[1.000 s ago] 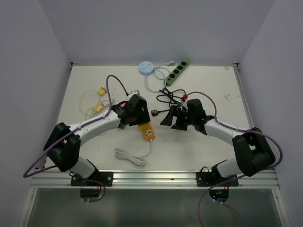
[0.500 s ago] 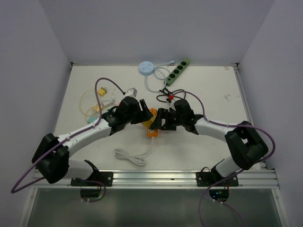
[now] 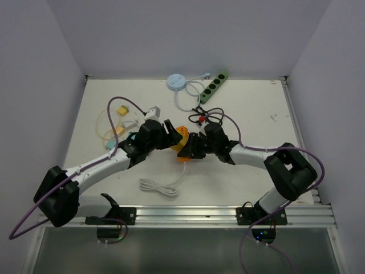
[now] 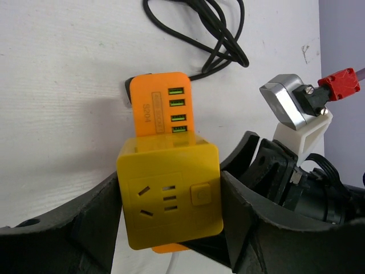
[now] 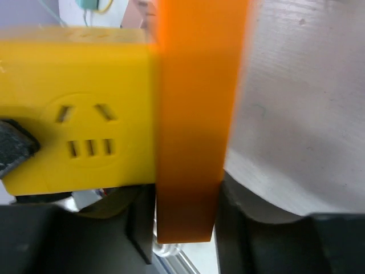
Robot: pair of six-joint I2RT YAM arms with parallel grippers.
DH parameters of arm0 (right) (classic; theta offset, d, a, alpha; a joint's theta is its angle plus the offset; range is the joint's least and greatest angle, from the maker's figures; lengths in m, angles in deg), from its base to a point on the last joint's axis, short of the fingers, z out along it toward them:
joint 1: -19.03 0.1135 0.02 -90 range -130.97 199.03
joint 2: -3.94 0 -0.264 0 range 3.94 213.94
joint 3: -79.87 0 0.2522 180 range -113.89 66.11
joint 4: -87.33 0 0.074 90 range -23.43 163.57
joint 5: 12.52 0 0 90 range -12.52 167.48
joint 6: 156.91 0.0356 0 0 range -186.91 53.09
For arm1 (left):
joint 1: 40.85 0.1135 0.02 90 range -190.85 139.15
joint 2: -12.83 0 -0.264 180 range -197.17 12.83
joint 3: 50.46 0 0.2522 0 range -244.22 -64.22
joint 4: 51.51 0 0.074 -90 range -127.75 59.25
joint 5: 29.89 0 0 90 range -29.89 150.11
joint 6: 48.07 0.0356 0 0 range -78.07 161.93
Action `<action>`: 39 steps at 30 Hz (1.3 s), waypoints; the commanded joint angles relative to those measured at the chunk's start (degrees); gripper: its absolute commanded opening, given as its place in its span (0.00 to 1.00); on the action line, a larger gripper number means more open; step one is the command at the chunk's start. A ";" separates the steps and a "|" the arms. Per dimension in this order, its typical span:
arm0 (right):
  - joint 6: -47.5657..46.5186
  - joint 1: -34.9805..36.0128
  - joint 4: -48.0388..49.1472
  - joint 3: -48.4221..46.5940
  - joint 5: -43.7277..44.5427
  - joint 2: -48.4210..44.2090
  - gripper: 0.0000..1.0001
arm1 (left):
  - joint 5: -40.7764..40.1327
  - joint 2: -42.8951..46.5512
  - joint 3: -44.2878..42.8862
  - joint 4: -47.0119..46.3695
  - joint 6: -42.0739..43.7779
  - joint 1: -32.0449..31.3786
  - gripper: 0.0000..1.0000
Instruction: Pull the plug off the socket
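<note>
A yellow cube plug point(image 4: 168, 197) is seated on an orange socket strip point(image 4: 161, 105) that has a row of USB ports. My left gripper point(image 4: 169, 194) is shut on the cube, one finger on each side. In the right wrist view the cube point(image 5: 80, 114) is at the left and the orange strip point(image 5: 194, 114) runs down between my right gripper's point(image 5: 188, 222) fingers, which press on both of its faces. From above, both grippers meet at mid-table, the left gripper point(image 3: 173, 138) holding the cube and the right gripper point(image 3: 191, 149) holding the orange strip point(image 3: 183, 156).
A white cord point(image 3: 157, 188) trails from the strip toward the near edge. A tangled black cable point(image 3: 199, 117) lies just behind the grippers. A green power strip point(image 3: 214, 87) and a round blue socket point(image 3: 176, 83) sit at the back. Yellow connectors with clear wires point(image 3: 117, 123) lie at the left.
The left arm lifted the cube and strip. The right gripper moved left to meet it and closed its fingers on the orange strip.
</note>
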 commanded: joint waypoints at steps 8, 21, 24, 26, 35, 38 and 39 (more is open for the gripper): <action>1.71 -1.01 4.87 3.32 6.06 1.13 0.00 | -2.52 11.48 2.47 -7.89 -2.60 0.11 0.00; -3.12 -5.59 -0.48 4.56 9.31 0.16 0.00 | -1.21 17.90 -0.77 1.60 0.30 6.43 0.00; -5.32 -5.59 -3.03 3.24 9.93 -0.01 0.00 | 1.85 16.24 -3.49 4.85 0.83 8.80 0.00; -6.02 -5.50 -3.65 2.36 9.40 -0.45 0.00 | 3.35 15.27 -4.64 5.82 1.01 10.56 0.00; -4.45 -4.80 -4.36 1.04 6.94 -2.38 0.00 | 11.87 7.36 -10.44 6.18 6.01 13.82 0.00; -3.13 -4.71 -5.23 -0.36 7.02 -3.44 0.00 | 15.05 6.21 -9.22 4.42 6.63 13.73 0.11; -3.04 -4.71 -5.67 -0.98 7.11 -3.53 0.00 | 15.40 6.30 -8.69 3.98 6.63 13.73 0.18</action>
